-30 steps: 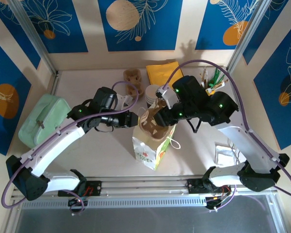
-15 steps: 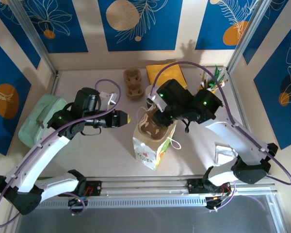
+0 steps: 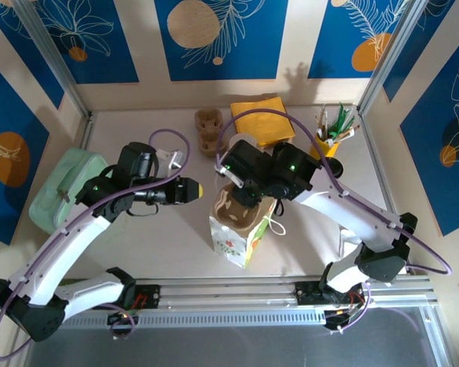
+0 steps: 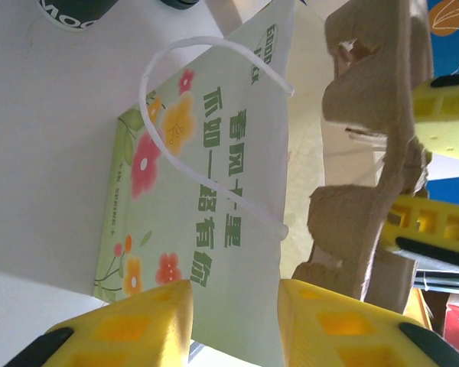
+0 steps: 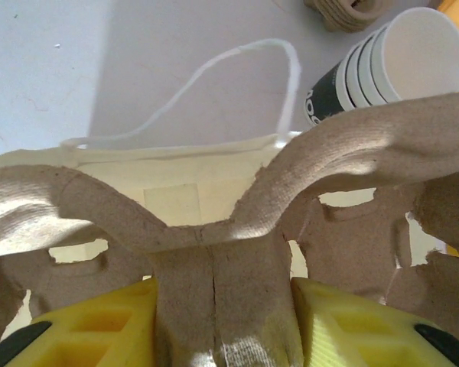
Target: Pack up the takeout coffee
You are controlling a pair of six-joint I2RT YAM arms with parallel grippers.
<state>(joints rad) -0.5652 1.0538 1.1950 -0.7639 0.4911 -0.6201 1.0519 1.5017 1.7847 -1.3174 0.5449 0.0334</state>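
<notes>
Jaws: right gripper (image 5: 222,321) clamps pulp carrier (image 5: 214,206) at paper bag (image 4: 214,199) mouth; left gripper (image 4: 233,321) gapes empty; tilted carrier could snag the rim.

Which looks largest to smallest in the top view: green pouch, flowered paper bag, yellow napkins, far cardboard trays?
Largest: green pouch
Next: flowered paper bag, then yellow napkins
Smallest: far cardboard trays
</notes>
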